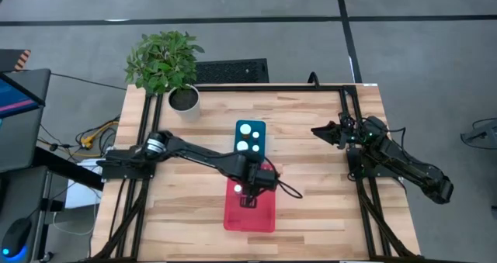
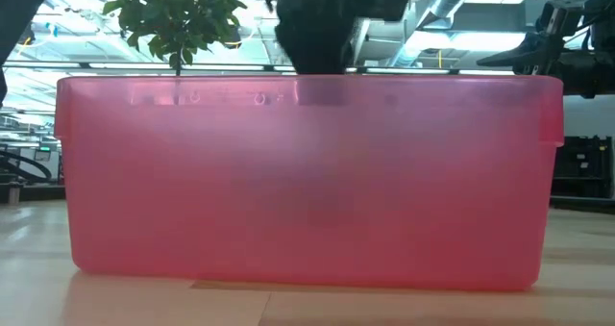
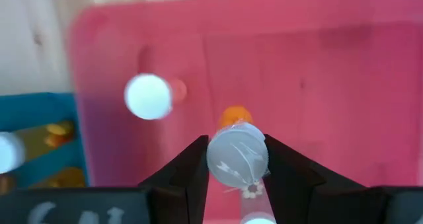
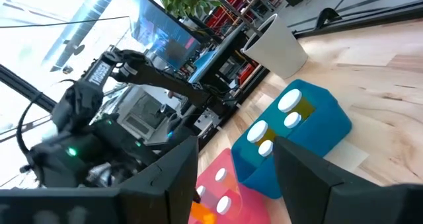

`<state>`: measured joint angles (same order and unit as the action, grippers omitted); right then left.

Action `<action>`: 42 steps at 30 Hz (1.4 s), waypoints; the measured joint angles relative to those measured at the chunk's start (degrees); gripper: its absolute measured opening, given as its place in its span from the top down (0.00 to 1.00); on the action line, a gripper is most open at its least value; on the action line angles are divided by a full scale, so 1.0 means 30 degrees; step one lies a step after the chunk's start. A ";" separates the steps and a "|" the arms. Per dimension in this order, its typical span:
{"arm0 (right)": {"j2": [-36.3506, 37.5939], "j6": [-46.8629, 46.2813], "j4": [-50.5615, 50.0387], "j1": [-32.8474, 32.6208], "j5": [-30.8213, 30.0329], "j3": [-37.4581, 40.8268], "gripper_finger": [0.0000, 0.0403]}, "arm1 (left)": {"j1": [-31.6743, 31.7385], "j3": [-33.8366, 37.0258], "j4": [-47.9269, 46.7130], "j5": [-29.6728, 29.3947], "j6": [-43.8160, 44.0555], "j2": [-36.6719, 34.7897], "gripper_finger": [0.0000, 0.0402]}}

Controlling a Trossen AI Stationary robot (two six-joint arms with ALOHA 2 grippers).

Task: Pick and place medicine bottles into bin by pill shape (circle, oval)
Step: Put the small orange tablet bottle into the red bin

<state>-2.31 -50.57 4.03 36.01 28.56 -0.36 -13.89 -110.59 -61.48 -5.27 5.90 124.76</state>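
Note:
My left gripper (image 1: 247,193) is over the pink bin (image 1: 260,216), shut on a medicine bottle (image 3: 236,155) with a round white cap and an orange body. Another white-capped bottle (image 3: 149,96) stands on the pink bin's floor. The blue bin (image 1: 250,137), just beyond the pink one, holds white-capped bottles (image 1: 245,129). My right gripper (image 1: 322,131) waits open and empty at the table's right side. In the low view the pink bin's wall (image 2: 307,182) hides the held bottle. My left gripper pinches the bottle between its two fingers (image 3: 192,174) at the white cap (image 3: 228,159). The fingers come from above, pointing down. The bottle is upright, its orange body (image 3: 234,115) below the cap and over the pink bin's floor. Whether its base touches the floor, I cannot tell.
A potted plant in a white pot (image 1: 185,100) stands at the table's far left. A black frame (image 1: 349,108) runs along the table's sides. Bare wood lies left and right of the two bins.

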 joint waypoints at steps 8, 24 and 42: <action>0.0000 0.0000 0.0000 0.0000 0.0007 0.0006 0.49 | -0.0244 0.0000 -0.0140 -0.0076 -0.0769 0.0877 0.72; 0.0000 0.0000 0.0000 0.0007 0.0007 0.0003 0.49 | -0.0153 -0.0015 -0.0230 0.0194 -0.1772 0.1285 0.72; 0.0000 0.0000 0.0000 0.0000 0.0010 0.0006 0.49 | -0.0153 -0.0015 0.0278 0.0330 -0.2037 0.1285 0.65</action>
<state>-2.31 -50.57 4.03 36.01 28.59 -0.34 -14.35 -110.63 -60.65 -4.28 -0.21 128.62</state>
